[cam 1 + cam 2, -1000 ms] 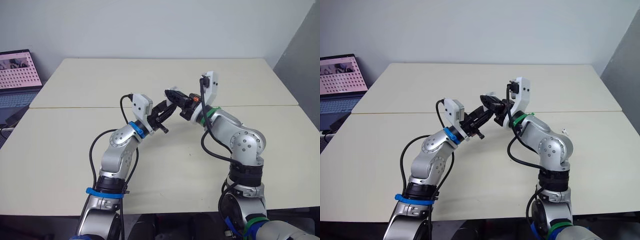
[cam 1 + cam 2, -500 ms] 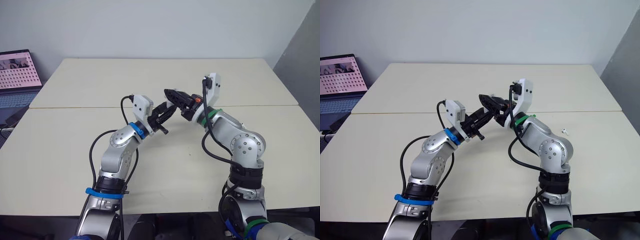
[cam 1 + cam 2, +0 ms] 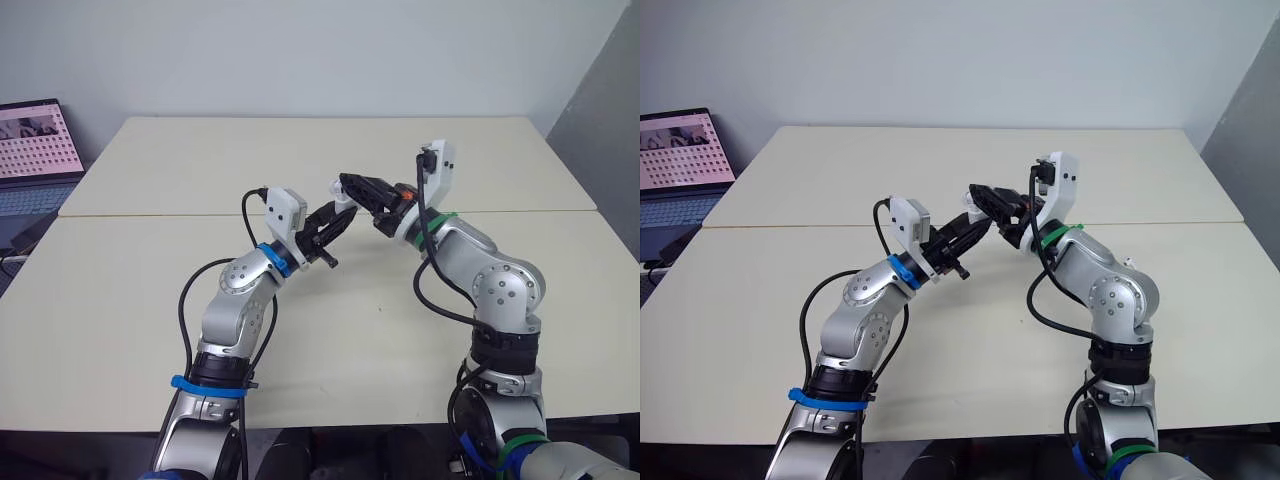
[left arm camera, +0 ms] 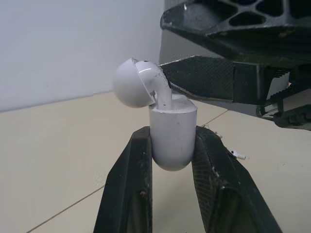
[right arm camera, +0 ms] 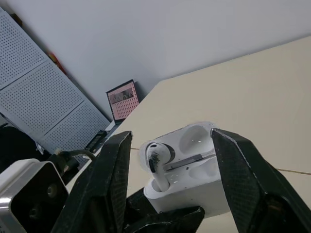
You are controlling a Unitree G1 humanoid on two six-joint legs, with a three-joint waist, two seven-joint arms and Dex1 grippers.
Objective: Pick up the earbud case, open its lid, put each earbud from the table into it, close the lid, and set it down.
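my left gripper [image 3: 334, 213]: I squeeze the earbud case [image 4: 172, 138], held up over the middle of the desk [image 3: 120, 300] | lid [image 4: 131, 83]: flipped open | one earbud [image 5: 158, 156]: stands in the case | my right gripper [image 3: 355, 185]: fingers wide apart, holding nothing, close around the case | other earbud [image 4: 236, 154]: lies on the desk

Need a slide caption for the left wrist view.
Left gripper holds the open earbud case, one earbud standing in it, second earbud on the table.
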